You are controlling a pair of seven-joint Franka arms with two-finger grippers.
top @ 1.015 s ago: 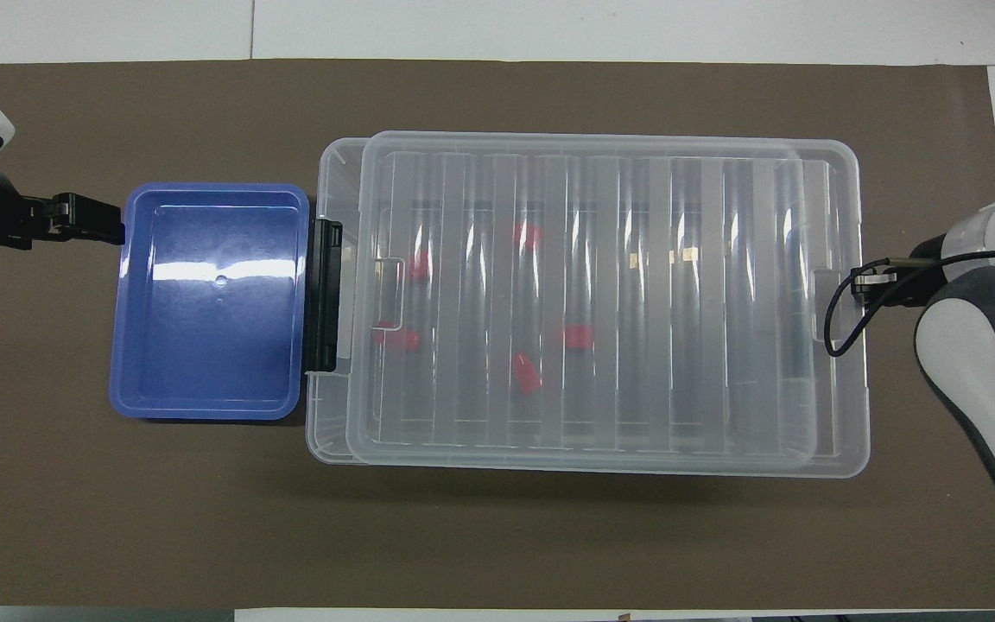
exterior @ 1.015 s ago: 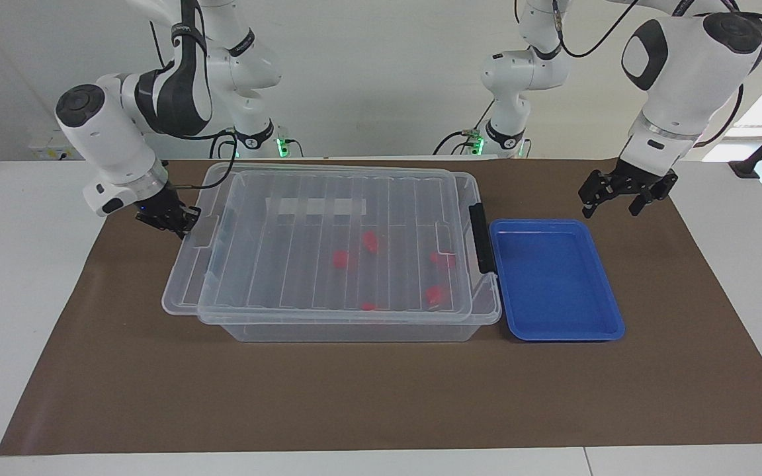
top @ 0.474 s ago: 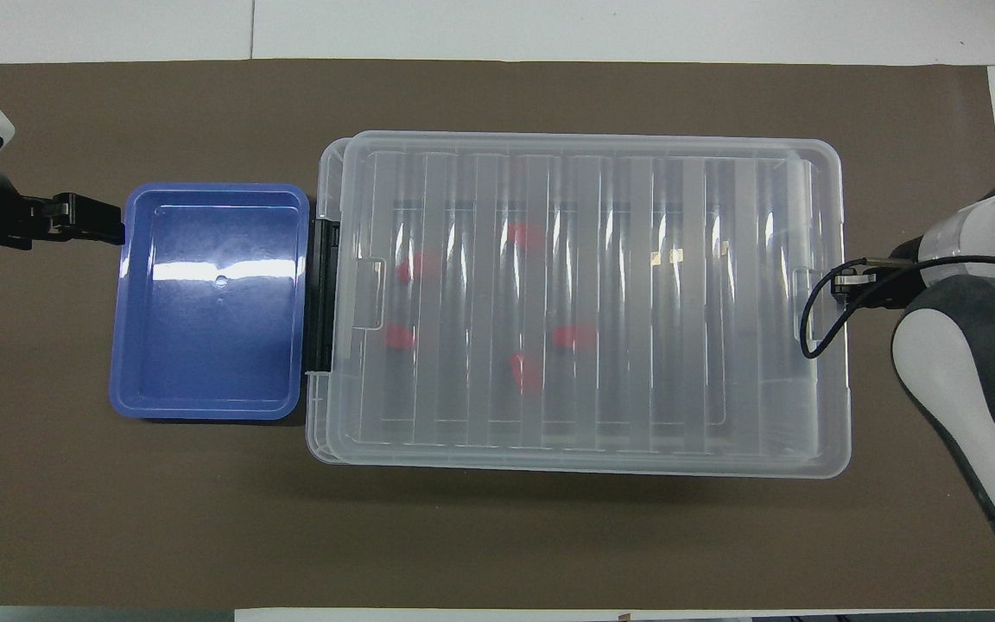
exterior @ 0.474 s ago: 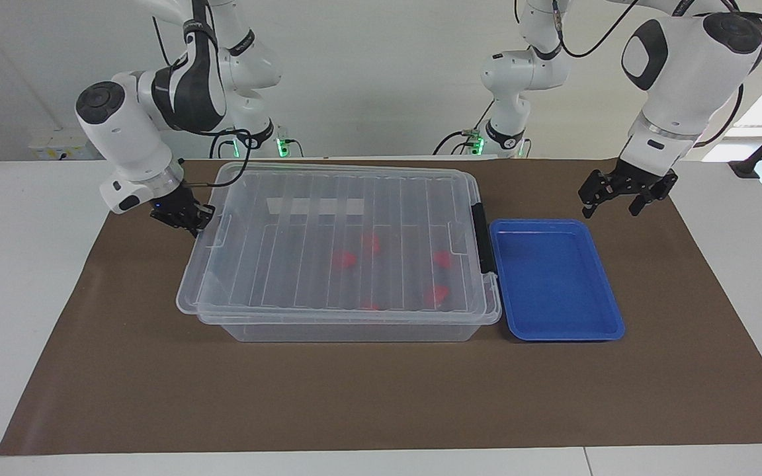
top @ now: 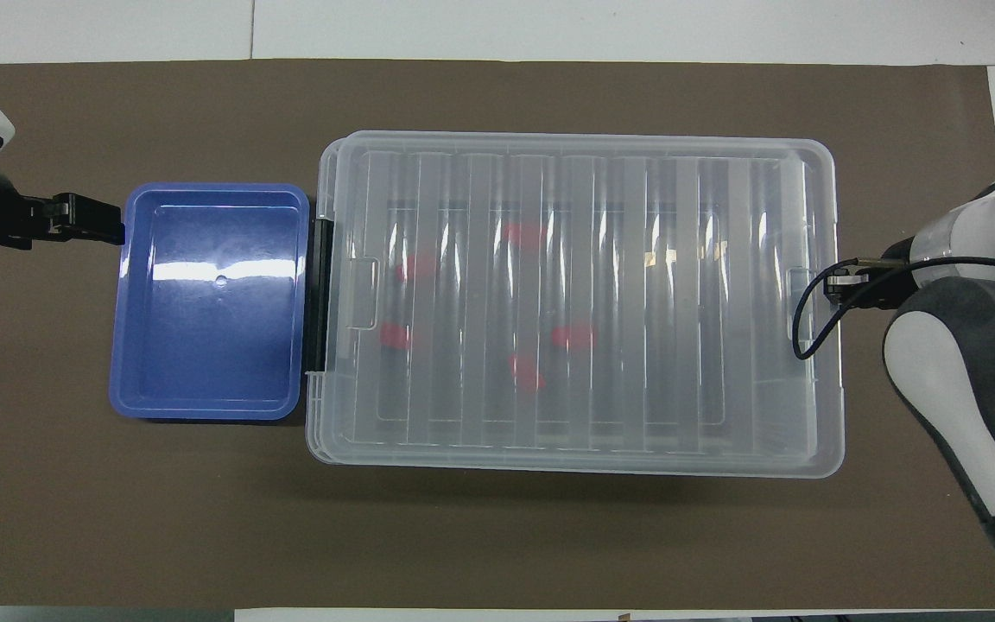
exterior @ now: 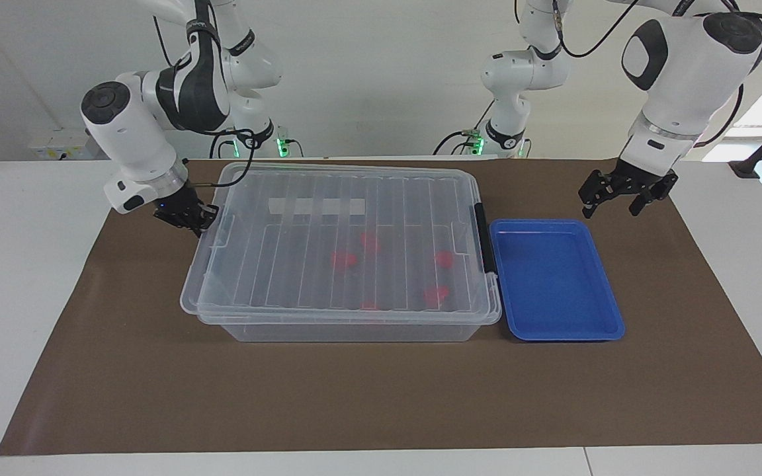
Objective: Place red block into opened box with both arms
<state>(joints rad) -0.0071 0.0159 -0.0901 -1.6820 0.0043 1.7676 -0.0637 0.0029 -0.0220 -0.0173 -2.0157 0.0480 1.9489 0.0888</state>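
The clear box [exterior: 354, 330] [top: 314, 436] stands mid-mat, covered by its ribbed clear lid [exterior: 328, 218] [top: 601, 173]. Several red blocks [exterior: 342, 259] [top: 573, 335] lie inside on the box floor, seen through the lid. My right gripper [exterior: 188, 217] [top: 839, 283] is at the lid's end toward the right arm, shut and pushing against the lid's edge. That end of the lid overhangs the box a little. My left gripper [exterior: 621, 199] [top: 109, 223] hangs open and holds nothing, over the mat beside the blue tray.
A shallow blue tray [exterior: 609, 327] [top: 122, 345] sits against the box's end toward the left arm, beside the black latch [exterior: 482, 241] [top: 321, 294]. A brown mat [exterior: 381, 396] covers the table around them.
My right gripper has moved toward the left arm's end, pushing the lid along; the lid now sits almost squarely over the box. The left arm has stayed still.
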